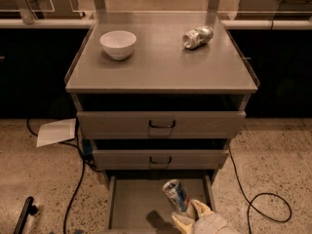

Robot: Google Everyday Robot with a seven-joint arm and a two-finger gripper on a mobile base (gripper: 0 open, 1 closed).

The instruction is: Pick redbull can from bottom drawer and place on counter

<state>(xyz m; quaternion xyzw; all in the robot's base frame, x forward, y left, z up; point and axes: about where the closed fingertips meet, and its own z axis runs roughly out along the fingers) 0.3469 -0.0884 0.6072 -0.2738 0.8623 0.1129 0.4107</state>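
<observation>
The pale two-finger gripper is clamped on the lower end of the slim silver-and-blue redbull can, which is tilted over the open grey metal bottom drawer, below the front edge of the flat grey counter.

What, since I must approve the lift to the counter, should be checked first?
1. Redbull can between the gripper jaws: ok.
2. Redbull can upright: not ok, it tilts.
3. Redbull can away from the drawer walls: ok.
4. Bare counter between bowl and pale can: ok.
5. Room to rise past the drawer fronts: cannot tell.
</observation>
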